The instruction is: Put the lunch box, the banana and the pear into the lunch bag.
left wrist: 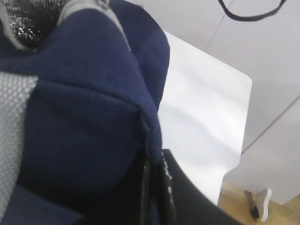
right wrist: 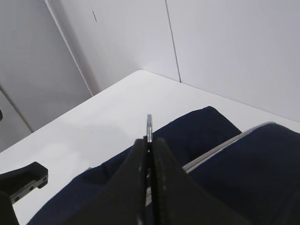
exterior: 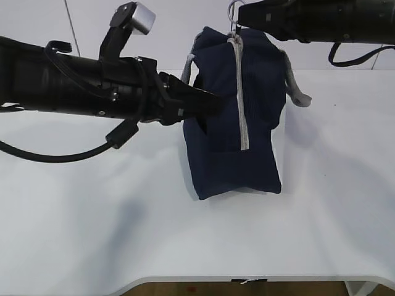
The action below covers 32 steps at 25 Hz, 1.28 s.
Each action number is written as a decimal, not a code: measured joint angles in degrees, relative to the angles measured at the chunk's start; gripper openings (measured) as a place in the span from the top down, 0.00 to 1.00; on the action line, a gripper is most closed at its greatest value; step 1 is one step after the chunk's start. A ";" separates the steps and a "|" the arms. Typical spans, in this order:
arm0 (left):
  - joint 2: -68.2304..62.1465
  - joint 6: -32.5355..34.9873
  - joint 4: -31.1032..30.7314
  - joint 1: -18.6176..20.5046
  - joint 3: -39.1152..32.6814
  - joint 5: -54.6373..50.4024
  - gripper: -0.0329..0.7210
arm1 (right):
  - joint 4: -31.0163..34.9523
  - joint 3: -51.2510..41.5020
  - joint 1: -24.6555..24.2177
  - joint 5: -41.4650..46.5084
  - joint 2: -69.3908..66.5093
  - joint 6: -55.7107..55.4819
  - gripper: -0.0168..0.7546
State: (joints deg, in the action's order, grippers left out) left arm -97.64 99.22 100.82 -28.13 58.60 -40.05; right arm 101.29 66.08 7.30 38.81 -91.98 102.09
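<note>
Navy fabric filled most of the scene: the lunch bag stood on the white table, its grey zipper running down the facing side and apparently drawn closed along the stretch in view. The right gripper was clamped shut on the zipper's ring pull at the top of the bag, the metal ring showing edge-on between its jaws in the right wrist view. The left gripper was closed on a fold of the bag's cloth at its left side, steadying it. A patch of silver lining showed at the corner of the left wrist view. No lunch box, banana or pear could be seen on the table, so they were likely inside already or out of frame. The step in hand looked like working the zipper. The next move would call for holding the cloth taut while the pull travelled along the track without tipping the bag.
</note>
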 joint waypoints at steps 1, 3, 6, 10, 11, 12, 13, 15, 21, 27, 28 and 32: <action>0.00 0.00 -0.15 0.00 0.00 0.00 0.96 | 0.00 0.12 0.00 -0.11 0.01 -0.20 0.97; 0.00 -0.14 -0.43 0.00 0.00 -0.07 0.96 | 0.00 0.24 0.00 -0.11 0.01 -0.61 0.97; 0.00 -0.49 -0.71 0.00 0.00 -0.21 0.96 | -0.35 0.74 0.04 -0.85 -0.11 -0.95 0.97; 0.00 -0.65 -0.97 0.00 0.00 -0.42 0.96 | -0.66 1.43 0.13 -2.00 -0.11 -0.95 0.97; 0.00 -0.75 -0.97 0.00 0.00 -0.49 0.96 | -0.66 1.64 0.13 -2.15 -0.37 -0.95 0.97; 0.00 -0.89 -0.97 0.00 0.00 -0.56 0.96 | -0.66 1.91 0.25 -2.15 -0.78 -0.98 0.97; 0.00 -0.94 -0.97 0.00 0.00 -0.56 0.96 | -0.66 2.29 0.25 -2.15 -1.26 -1.09 0.97; 0.00 -1.09 -1.01 0.00 0.12 -0.86 0.96 | -0.66 2.58 0.25 -2.15 -2.10 -1.61 0.97; 0.00 -1.32 -1.25 0.10 0.12 -1.49 0.96 | -0.66 3.29 0.37 -2.25 -4.34 -2.24 0.97; 0.00 -1.45 -1.59 0.10 0.12 -1.62 0.96 | -0.66 3.44 0.46 -2.76 -4.52 -2.37 0.97; 0.00 -1.59 -1.59 0.10 0.12 -1.62 0.96 | -0.66 3.56 0.46 -2.86 -4.52 -2.37 0.97; 0.00 -2.10 -1.59 0.10 0.12 -1.62 0.96 | -0.66 4.43 0.58 -3.65 -4.75 -2.37 0.97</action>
State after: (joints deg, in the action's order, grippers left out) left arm -97.64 97.12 99.23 -28.02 58.73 -41.66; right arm 100.63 70.51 7.88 35.17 -96.73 99.72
